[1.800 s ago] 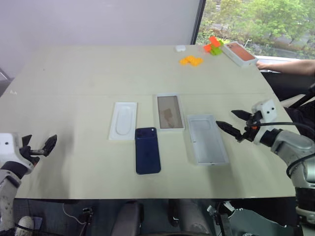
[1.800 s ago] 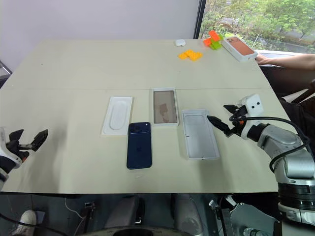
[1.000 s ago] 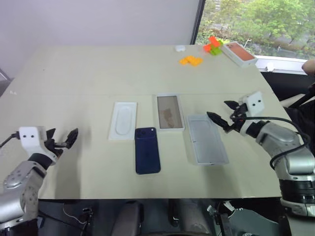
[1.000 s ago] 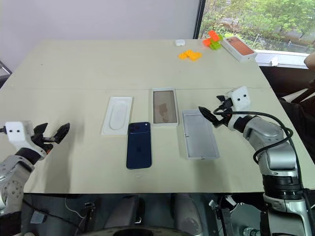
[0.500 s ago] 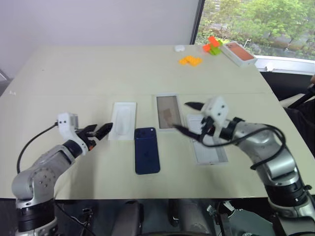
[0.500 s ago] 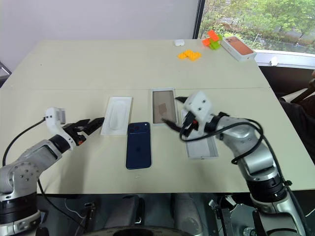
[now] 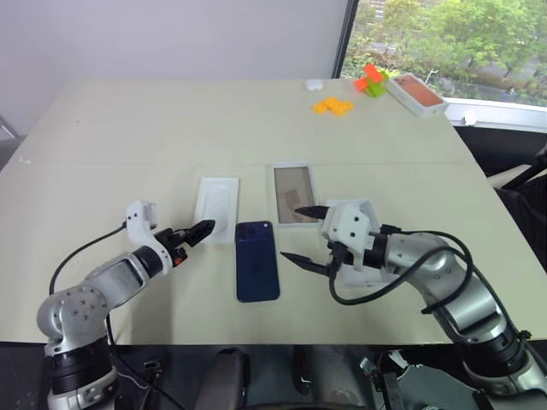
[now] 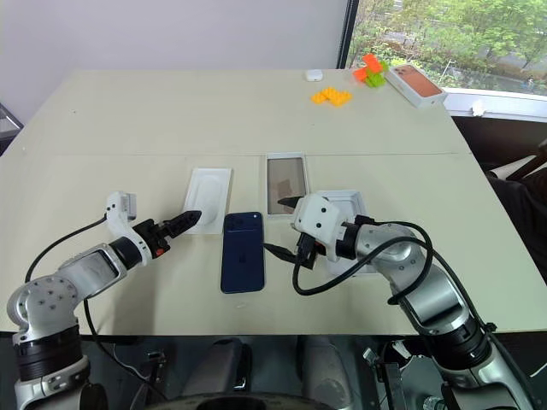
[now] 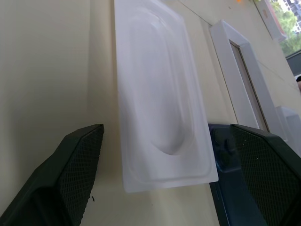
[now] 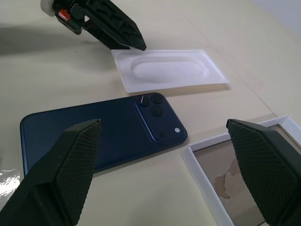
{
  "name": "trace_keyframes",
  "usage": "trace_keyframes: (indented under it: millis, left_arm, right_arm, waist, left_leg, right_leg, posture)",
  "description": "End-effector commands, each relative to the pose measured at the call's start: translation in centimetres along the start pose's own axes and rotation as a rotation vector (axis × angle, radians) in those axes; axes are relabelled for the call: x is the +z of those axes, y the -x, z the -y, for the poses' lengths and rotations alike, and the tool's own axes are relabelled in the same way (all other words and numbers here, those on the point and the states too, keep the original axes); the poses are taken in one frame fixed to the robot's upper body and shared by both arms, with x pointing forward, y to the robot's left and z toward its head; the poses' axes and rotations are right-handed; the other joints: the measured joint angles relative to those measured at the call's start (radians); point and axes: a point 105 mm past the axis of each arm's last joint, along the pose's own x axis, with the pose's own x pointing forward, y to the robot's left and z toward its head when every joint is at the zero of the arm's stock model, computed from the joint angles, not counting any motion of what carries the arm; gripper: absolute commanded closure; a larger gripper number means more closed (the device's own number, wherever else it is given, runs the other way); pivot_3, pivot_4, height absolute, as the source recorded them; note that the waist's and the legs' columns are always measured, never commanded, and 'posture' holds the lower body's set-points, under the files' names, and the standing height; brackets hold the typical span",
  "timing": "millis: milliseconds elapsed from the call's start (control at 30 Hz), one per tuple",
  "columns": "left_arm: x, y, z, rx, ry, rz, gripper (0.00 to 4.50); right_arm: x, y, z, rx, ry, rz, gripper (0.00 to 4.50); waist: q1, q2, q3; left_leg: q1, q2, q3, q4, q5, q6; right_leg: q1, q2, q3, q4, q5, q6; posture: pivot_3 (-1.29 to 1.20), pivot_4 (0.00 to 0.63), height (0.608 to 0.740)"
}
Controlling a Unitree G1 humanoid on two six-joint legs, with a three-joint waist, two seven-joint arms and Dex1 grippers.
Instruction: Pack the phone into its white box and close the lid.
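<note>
The dark blue phone (image 7: 256, 260) lies flat, camera side up, in the middle of the table. Behind it to the right is the white box (image 7: 291, 188), its inside brownish. The lid (image 8: 355, 199) lies right of the phone, mostly hidden under my right wrist. My right gripper (image 7: 291, 232) is open just right of the phone, one finger over the box's near end. My left gripper (image 7: 203, 229) is open at the phone's left, by the near corner of the thin white insert (image 7: 215, 207). The right wrist view has the phone (image 10: 103, 132) between its fingers (image 10: 61, 174).
At the back right of the table stand a box with an orange-red top (image 7: 416, 92), loose orange blocks (image 7: 332, 106), orange and green blocks (image 7: 369, 81) and a small white object (image 7: 313, 84). A window runs along the right.
Both arms have swung inward toward the phone: the left from the table's left edge to the insert, the right from beyond the lid to the phone's right side. A person's arm at far right has withdrawn.
</note>
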Motion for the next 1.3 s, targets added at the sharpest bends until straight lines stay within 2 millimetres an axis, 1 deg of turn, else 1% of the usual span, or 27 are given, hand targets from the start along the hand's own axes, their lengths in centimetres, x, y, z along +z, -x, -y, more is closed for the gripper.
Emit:
trace_keyframes:
  millis: [33,100,167,200,233,267,433,633,800,933,1033,1100,1167,1200,1267,1300]
  left_arm:
    - [-1.0,-0.1,0.1,-0.004,0.036,-0.043,0.0]
    - [-1.1,-0.1,-0.1,0.008,0.06,-0.037,0.0]
    - [-0.8,-0.1,-0.2,0.012,0.086,-0.016,0.52]
    - [-0.7,-0.1,-0.3,0.013,0.093,-0.007,0.87]
    - [-0.6,-0.1,-0.3,0.014,0.098,0.002,1.4]
    - [-0.4,-0.1,-0.3,0.016,0.103,0.01,1.82]
    - [0.2,0.3,0.0,-0.019,0.141,0.06,4.48]
    - [1.2,1.3,0.0,-0.05,0.214,0.149,4.48]
    - [2.1,1.5,-0.2,-0.052,0.269,0.206,4.48]
    - [3.3,1.1,1.7,-0.116,0.238,0.233,4.48]
    - [3.9,0.2,4.7,-0.218,0.24,0.23,4.48]
    - [3.7,-0.7,7.0,-0.281,0.244,0.205,4.48]
    - [2.9,-1.7,8.7,-0.303,0.218,0.153,4.48]
    - [2.6,-2.0,9.2,-0.302,0.206,0.134,4.48]
    - [1.8,-3.7,10.0,-0.251,0.193,0.098,4.48]
    - [1.6,-4.2,10.2,-0.23,0.188,0.091,4.48]
  right_arm:
    - [1.2,0.1,-0.2,0.006,0.047,0.039,0.04]
    - [1.3,0.1,-0.2,0.007,0.05,0.04,0.04]
    - [1.3,0.1,-0.3,0.01,0.051,0.04,0.0]
    - [1.3,0.1,-0.4,0.011,0.052,0.041,0.0]
    - [1.3,0.1,-0.4,0.012,0.052,0.042,0.0]
    - [1.3,0.1,-0.4,0.012,0.053,0.041,0.0]
    - [1.2,0.0,-0.5,0.019,0.061,0.037,0.0]
    - [1.3,-0.1,-0.5,0.022,0.06,0.04,0.0]
    - [1.3,-0.3,-0.4,0.025,0.064,0.042,0.0]
    - [1.5,-0.1,0.1,0.016,0.077,0.04,0.0]
    - [1.7,0.2,0.9,-0.008,0.092,0.038,0.0]
    - [1.7,0.3,1.4,-0.022,0.097,0.034,0.0]
    - [1.6,0.5,1.8,-0.037,0.1,0.026,0.0]
    - [1.5,0.6,2.0,-0.043,0.101,0.023,0.0]
    - [1.3,0.9,2.6,-0.066,0.108,0.009,0.0]
    - [1.2,1.0,2.8,-0.073,0.11,0.005,0.0]
  waist:
    - [0.0,0.0,0.0]
    - [0.0,0.0,0.0]
    - [0.0,0.0,0.0]
    - [0.0,0.0,0.0]
    - [0.0,0.0,0.0]
    - [0.001,0.0,0.0]
    - [0.0,0.0,0.0]
    - [-0.001,0.0,0.0]
    - [0.0,0.0,0.0]
    - [0.003,-0.001,0.0]
    - [0.005,-0.001,0.0]
    - [0.009,-0.001,0.0]
    - [0.015,-0.001,0.0]
    - [0.017,-0.001,0.0]
    - [0.02,-0.001,0.0]
    - [0.022,-0.001,0.0]
  left_leg:
    - [0.0,0.0,0.0,0.0,0.0,0.0]
    - [0.0,0.0,0.0,0.0,0.0,0.0]
    - [0.0,0.0,0.0,0.0,0.0,0.0]
    - [0.0,0.0,0.0,0.0,0.0,0.0]
    - [0.0,0.0,0.0,0.0,0.0,0.0]
    - [0.0,0.0,0.0,0.0,0.0,0.0]
    - [0.0,0.0,0.0,0.0,0.0,0.0]
    - [0.0,0.0,-0.001,0.0,0.0,-0.001]
    - [0.0,0.0,-0.001,0.0,0.0,-0.001]
    - [0.0,-0.001,-0.001,0.0,0.001,-0.001]
    - [-0.001,-0.001,-0.001,0.0,0.001,-0.001]
    - [-0.001,-0.001,-0.001,0.0,0.001,-0.001]
    - [-0.001,-0.002,-0.001,0.0,0.001,-0.002]
    - [-0.001,-0.002,-0.001,0.0,0.001,-0.001]
    - [-0.001,-0.002,-0.001,0.0,0.001,-0.001]
    - [-0.001,-0.002,-0.002,0.0,0.001,-0.002]
  right_leg:
    - [0.0,0.0,0.0,0.0,0.0,0.0]
    - [0.0,0.0,0.0,0.0,0.0,0.0]
    - [0.0,0.0,0.0,0.0,0.0,0.0]
    - [0.0,0.0,0.0,0.0,0.0,0.0]
    - [0.0,0.0,0.0,0.0,0.0,0.0]
    - [0.0,0.0,0.0,0.0,0.0,0.0]
    - [0.0,0.0,0.0,0.0,0.0,0.0]
    - [0.0,-0.001,0.0,0.0,0.0,0.0]
    - [0.0,-0.001,0.0,0.0,0.0,0.0]
    - [0.0,0.0,0.0,0.0,0.0,-0.001]
    - [0.0,0.0,0.0,0.0,0.0,-0.001]
    - [0.0,-0.001,0.0,-0.001,0.0,0.0]
    - [0.001,-0.001,0.0,-0.001,0.0,0.0]
    - [0.001,-0.001,0.0,-0.001,0.0,0.0]
    - [0.001,-0.001,0.001,-0.001,0.0,0.0]
    - [0.001,-0.001,0.001,-0.001,0.0,0.0]
  posture:
    - [0.0,0.15,0.74]
    - [0.0,0.15,0.74]
    - [0.0,0.15,0.74]
    - [0.0,0.15,0.74]
    - [0.0,0.15,0.74]
    - [0.0,0.15,0.74]
    - [0.0,0.15,0.74]
    - [0.0,0.15,0.74]
    - [0.0,0.15,0.74]
    - [0.0,0.15,0.74]
    - [0.0,0.15,0.74]
    - [0.0,0.15,0.74]
    - [0.0,0.15,0.74]
    - [0.0,0.15,0.74]
    - [0.0,0.15,0.74]
    - [0.0,0.15,0.74]
